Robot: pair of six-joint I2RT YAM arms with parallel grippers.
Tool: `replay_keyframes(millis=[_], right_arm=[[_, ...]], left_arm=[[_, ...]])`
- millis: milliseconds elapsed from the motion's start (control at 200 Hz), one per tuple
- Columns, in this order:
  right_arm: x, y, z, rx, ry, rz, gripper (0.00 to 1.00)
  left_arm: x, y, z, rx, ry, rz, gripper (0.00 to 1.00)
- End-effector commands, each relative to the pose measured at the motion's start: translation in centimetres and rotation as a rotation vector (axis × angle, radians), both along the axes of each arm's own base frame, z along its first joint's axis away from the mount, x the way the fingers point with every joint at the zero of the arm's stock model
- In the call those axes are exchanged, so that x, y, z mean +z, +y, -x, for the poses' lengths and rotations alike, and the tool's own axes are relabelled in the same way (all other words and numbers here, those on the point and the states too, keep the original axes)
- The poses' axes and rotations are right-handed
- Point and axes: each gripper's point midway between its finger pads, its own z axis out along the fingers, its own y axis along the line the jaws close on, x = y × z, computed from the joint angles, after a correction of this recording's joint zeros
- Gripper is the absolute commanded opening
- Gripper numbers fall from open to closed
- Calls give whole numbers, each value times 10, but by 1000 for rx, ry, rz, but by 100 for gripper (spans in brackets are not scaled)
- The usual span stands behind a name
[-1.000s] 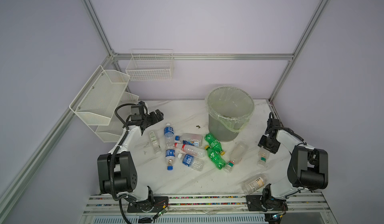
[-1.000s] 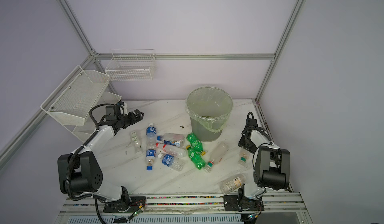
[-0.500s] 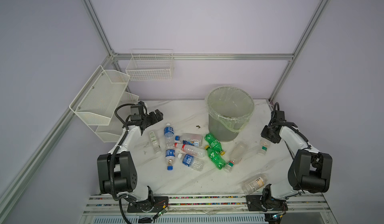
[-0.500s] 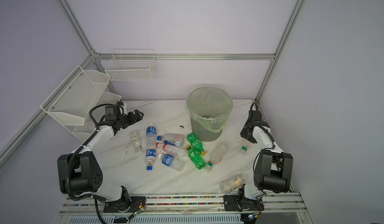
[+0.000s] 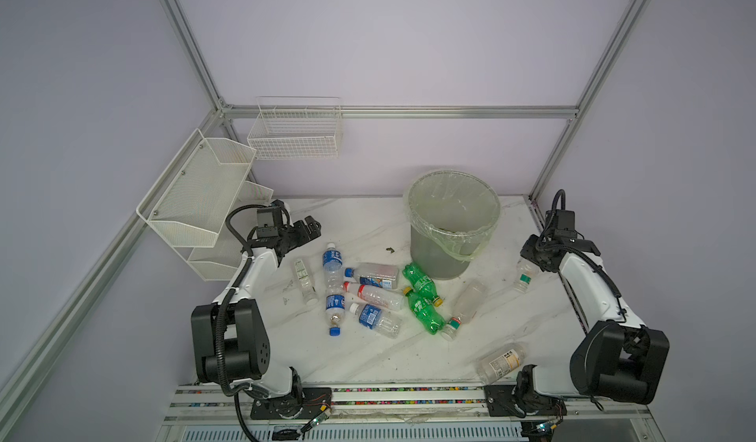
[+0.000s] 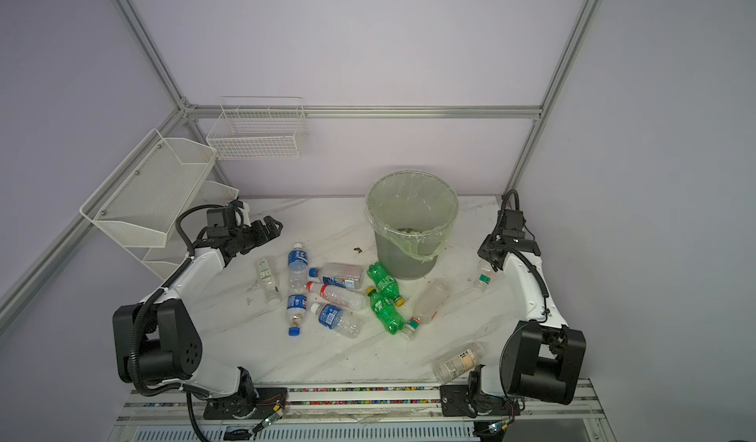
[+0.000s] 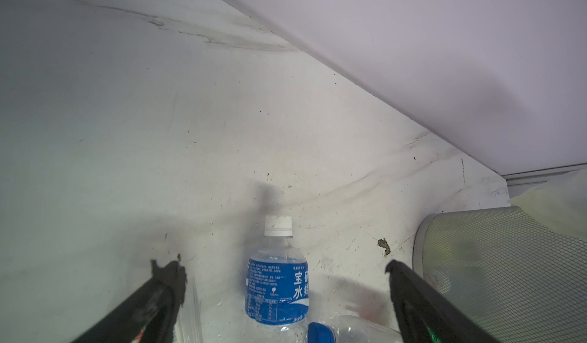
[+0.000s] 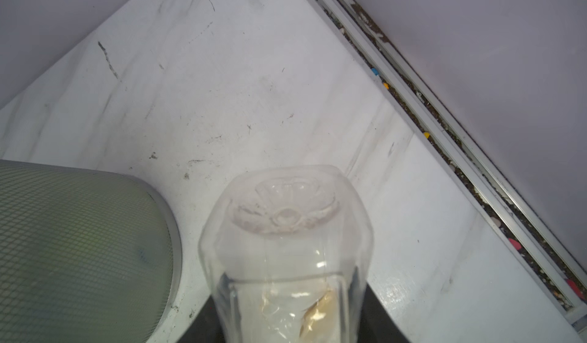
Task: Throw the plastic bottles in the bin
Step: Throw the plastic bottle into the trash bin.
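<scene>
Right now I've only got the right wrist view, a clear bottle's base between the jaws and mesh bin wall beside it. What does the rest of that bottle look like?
Observer: The right gripper is shut on a clear bottle with a green label band; its cap end points toward the table's front edge.
Operator: Anything in the bin yet?
Observer: No bottle shows inside the bin, though its near wall hides part of the bottom.
Operator: Where's the left gripper?
Observer: The left gripper is open at the back left, just short of a blue-labelled bottle with a white cap.
</scene>
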Motion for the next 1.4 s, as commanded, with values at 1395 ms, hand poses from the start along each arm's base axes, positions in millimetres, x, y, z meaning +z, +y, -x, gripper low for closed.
replay_keyframes(millis=[1395], right_arm=[[303, 53, 51, 267, -892, 83, 29]], left_arm=[[47, -1, -14, 12, -118, 38, 100]])
